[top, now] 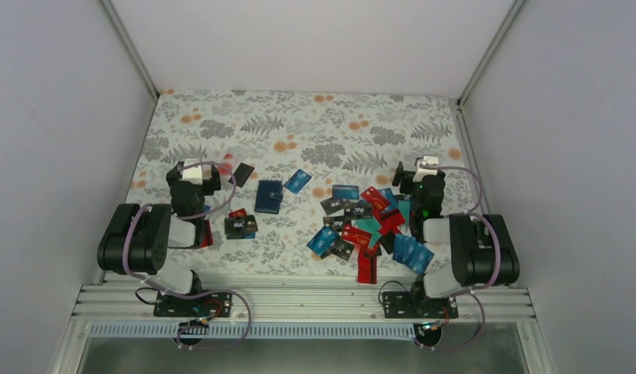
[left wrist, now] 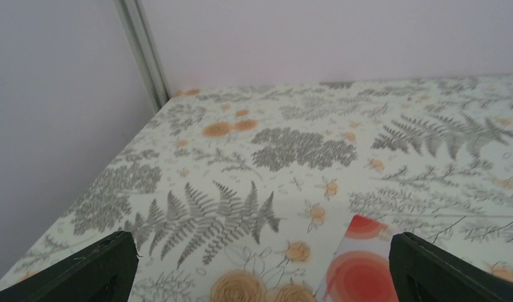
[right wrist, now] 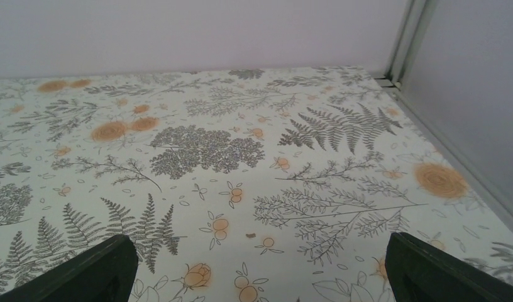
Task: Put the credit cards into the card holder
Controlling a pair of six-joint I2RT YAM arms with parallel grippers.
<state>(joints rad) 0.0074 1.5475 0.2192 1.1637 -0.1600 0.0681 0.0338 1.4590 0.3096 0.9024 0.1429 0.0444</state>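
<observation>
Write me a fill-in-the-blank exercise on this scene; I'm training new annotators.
1. The dark navy folding card holder lies nearer the ___ arm.
2. The large heap of thin plastic credit cards lies by the ___ arm.
3. The left gripper and right gripper are both ___, holding nothing.
4. The left wrist view shows a ___ card with circles beside one finger.
Missing words: left; right; open; red.

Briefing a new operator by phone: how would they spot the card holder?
On the floral tablecloth, find the big pile of credit cards by the right arm. Left of it, mid-table, the card holder lies between other cards. It is dark navy and larger than the brighter blue card just right of it.
</observation>
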